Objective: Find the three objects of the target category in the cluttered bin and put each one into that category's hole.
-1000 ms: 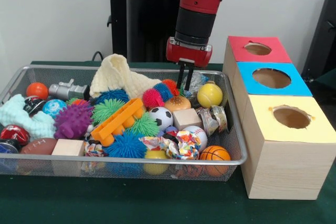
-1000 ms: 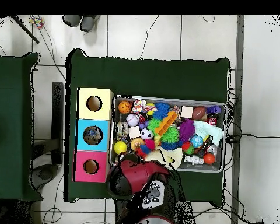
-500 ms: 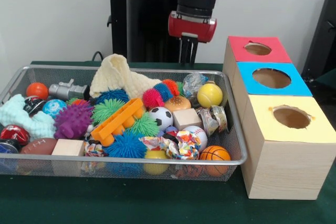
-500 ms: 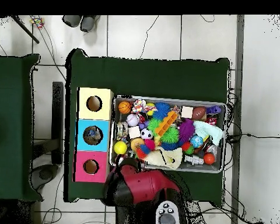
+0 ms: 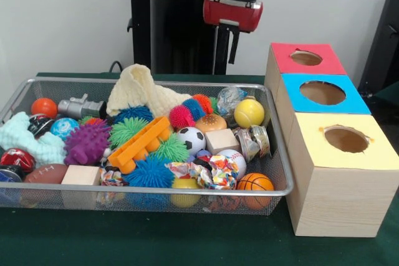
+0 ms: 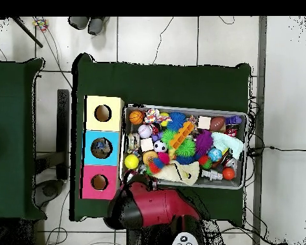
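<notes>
My gripper (image 5: 224, 60) hangs closed and empty, well above the back rim of the wire bin (image 5: 156, 189), over the silver foil ball (image 5: 231, 99). The bin is packed with toys: a yellow ball (image 5: 249, 113), a soccer ball (image 5: 191, 139), a baseball (image 5: 234, 160), a basketball (image 5: 255, 183), several spiky balls such as the purple one (image 5: 86, 143), and two wooden cubes (image 5: 222, 140). To the bin's right stand the red box (image 5: 283, 51), the blue box (image 5: 293, 85) and the yellow box (image 5: 312, 147), each with a round hole. From overhead the arm (image 6: 152, 207) hides the gripper.
A cream cloth (image 5: 140, 91) is heaped at the bin's back. An orange toy rack (image 5: 140, 143) lies across the middle. In the overhead view the blue box (image 6: 90, 137) has a grey object inside its hole. Green cloth covers the table (image 5: 187, 241).
My gripper has risen from among the toys at the bin's back to high above the rim, with nothing in it. Overhead, the arm is still over the bin's edge.
</notes>
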`<act>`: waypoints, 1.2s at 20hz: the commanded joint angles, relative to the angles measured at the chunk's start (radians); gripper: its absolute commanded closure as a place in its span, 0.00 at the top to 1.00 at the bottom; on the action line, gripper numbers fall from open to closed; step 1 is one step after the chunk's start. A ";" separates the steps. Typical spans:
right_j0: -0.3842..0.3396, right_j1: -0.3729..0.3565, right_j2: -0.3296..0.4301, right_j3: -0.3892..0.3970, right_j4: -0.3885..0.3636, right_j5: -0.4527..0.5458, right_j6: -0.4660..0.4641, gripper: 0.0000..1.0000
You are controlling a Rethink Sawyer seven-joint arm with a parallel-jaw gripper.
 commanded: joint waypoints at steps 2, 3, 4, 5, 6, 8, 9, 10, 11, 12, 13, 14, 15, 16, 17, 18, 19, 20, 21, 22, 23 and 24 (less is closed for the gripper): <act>0.001 0.050 0.072 0.013 0.036 0.039 0.087 1.00; 0.001 0.051 0.072 0.013 0.036 0.040 0.086 1.00; 0.002 0.052 0.072 0.014 0.035 0.042 0.085 1.00; 0.010 0.051 0.060 0.009 0.035 0.039 0.091 1.00; 0.019 0.050 0.047 0.004 0.034 0.036 0.097 1.00; 0.029 0.064 0.037 -0.003 0.022 0.025 0.094 1.00; 0.028 0.077 0.042 -0.004 0.022 0.015 0.095 1.00; 0.029 0.097 0.040 -0.015 0.019 0.001 0.097 1.00; 0.033 0.111 0.036 -0.022 0.017 -0.009 0.100 1.00; 0.037 0.126 0.033 -0.029 0.016 -0.020 0.103 1.00; 0.044 0.135 0.028 -0.035 0.016 -0.025 0.106 1.00; 0.047 0.141 0.023 -0.042 0.016 -0.025 0.106 1.00; 0.055 0.154 0.017 -0.049 0.017 -0.036 0.111 1.00; 0.062 0.168 0.010 -0.056 0.017 -0.046 0.116 1.00; 0.071 0.182 0.003 -0.064 0.018 -0.055 0.121 1.00; 0.082 0.200 -0.007 -0.077 0.021 -0.065 0.128 1.00; 0.094 0.220 -0.018 -0.088 0.025 -0.077 0.135 1.00; 0.105 0.245 -0.029 -0.101 0.028 -0.094 0.144 1.00; 0.115 0.266 -0.038 -0.111 0.033 -0.108 0.149 1.00; 0.126 0.283 -0.049 -0.121 0.038 -0.118 0.155 1.00; 0.134 0.293 -0.057 -0.127 0.043 -0.124 0.157 1.00; 0.133 0.287 -0.057 -0.130 0.046 -0.116 0.152 1.00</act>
